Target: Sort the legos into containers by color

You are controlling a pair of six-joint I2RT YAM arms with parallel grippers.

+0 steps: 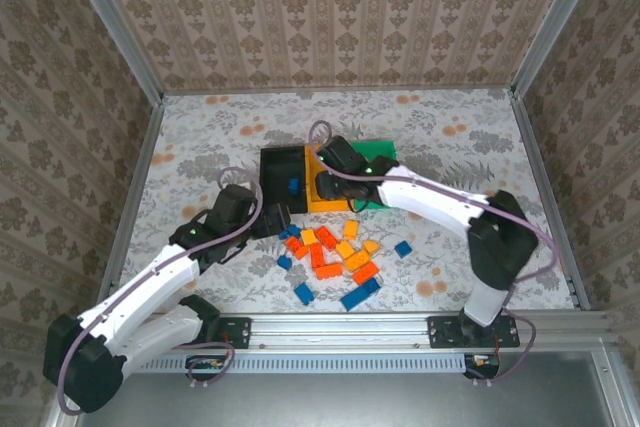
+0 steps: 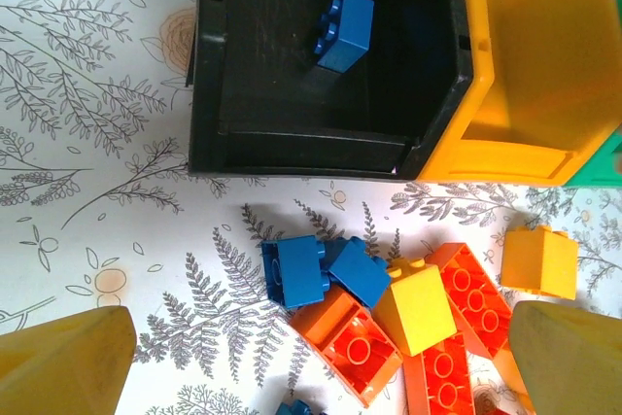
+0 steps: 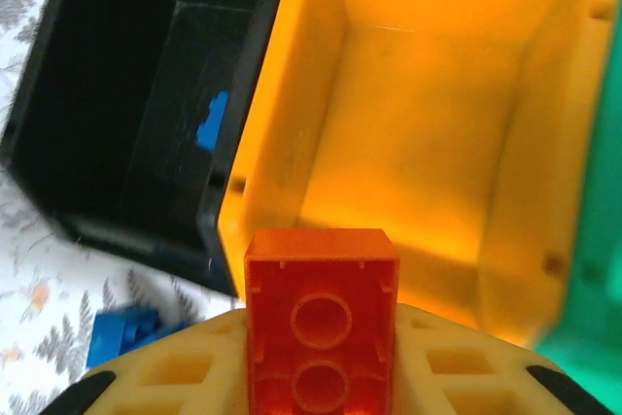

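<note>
right gripper point(image 1: 330, 187): clamped on a red-orange brick point(image 3: 321, 318), hollow underside toward the wrist camera, held over the near wall of the orange-yellow bin point(image 3: 418, 153), which sits between the black bin point(image 3: 117, 94) and the green bin point(image 3: 593, 328). left gripper point(image 2: 311, 376): spread wide above loose bricks point(image 2: 418, 303) lying just beside the black bin; one blue brick point(image 2: 343, 31) lies inside that bin.

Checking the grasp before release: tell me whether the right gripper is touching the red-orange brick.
Touching. The right wrist view shows the red-orange brick wedged between the yellow fingers of the right gripper, flush against both.
</note>
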